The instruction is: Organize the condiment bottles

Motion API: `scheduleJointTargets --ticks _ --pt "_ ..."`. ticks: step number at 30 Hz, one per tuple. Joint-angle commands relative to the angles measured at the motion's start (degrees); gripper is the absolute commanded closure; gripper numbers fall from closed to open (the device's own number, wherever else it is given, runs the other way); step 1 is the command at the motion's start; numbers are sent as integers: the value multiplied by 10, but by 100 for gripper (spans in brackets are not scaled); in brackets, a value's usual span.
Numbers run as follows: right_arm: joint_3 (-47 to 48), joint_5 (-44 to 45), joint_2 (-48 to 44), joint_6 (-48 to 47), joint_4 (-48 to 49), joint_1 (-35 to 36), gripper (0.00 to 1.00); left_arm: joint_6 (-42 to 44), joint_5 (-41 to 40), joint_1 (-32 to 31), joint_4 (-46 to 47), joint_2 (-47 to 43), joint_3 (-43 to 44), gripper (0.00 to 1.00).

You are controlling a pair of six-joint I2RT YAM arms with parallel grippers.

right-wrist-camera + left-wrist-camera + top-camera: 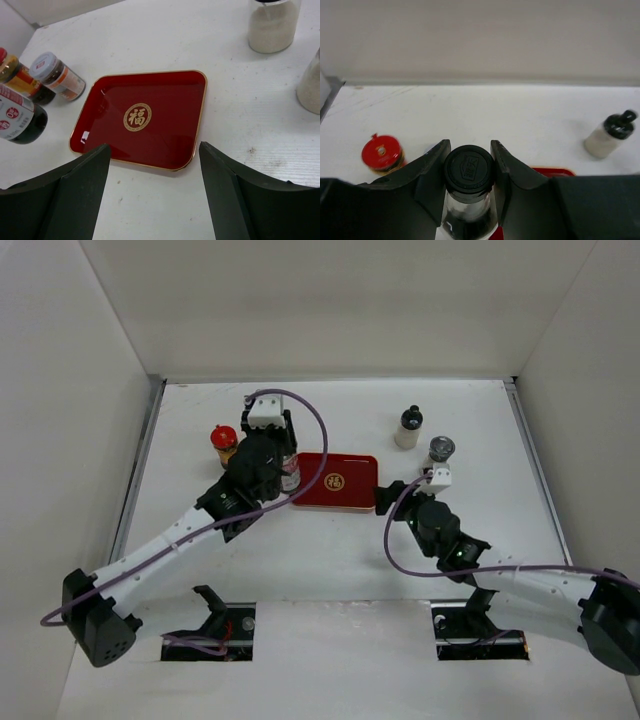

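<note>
- While the right gripper (153, 149) is held wide apart and empty, closest to the near edge and right of centre, nothing is gripped on that side. The red tray (165, 100) is framed between its fingers.
- The tray is laid flat at mid-desk.
- The left gripper (470, 149) is seen clamped on the dark-sauce bottle (469, 170), with its fingers (432, 172) pressed to either side of the black cap, just off the tray's left edge.
- The bottle's long axis is judged upright. Whether its base is off the desk cannot be told.
- Key relation: the tray lies straight toward the right edge from the held bottle, so a short sideways carry is judged next. The left arm is the nearer one and is already on the bottle.
- The red-lidded yellow jar (224, 440) is stood on the left-edge side of the bottle. The pale-lidded red-label jar (56, 76) is just beside it, hidden under the left arm from above.
- Toward the far edge, right of centre, the grey-lidded shaker (440, 452) and the white black-capped bottle (408, 427) are stood upright. Both are nearer the right arm.
</note>
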Motion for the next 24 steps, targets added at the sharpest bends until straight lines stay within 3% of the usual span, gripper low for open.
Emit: scheduleJointTargets --ticks 1,11,24 --pt "-4 12 -28 10 35 -7 22 25 1 -20 128 32 64 92" --pt "-9 26 -42 15 21 -23 22 16 56 -21 204 176 142 92" --pt "-9 23 -40 15 21 -23 21 -26 101 -10 229 288 183 92"
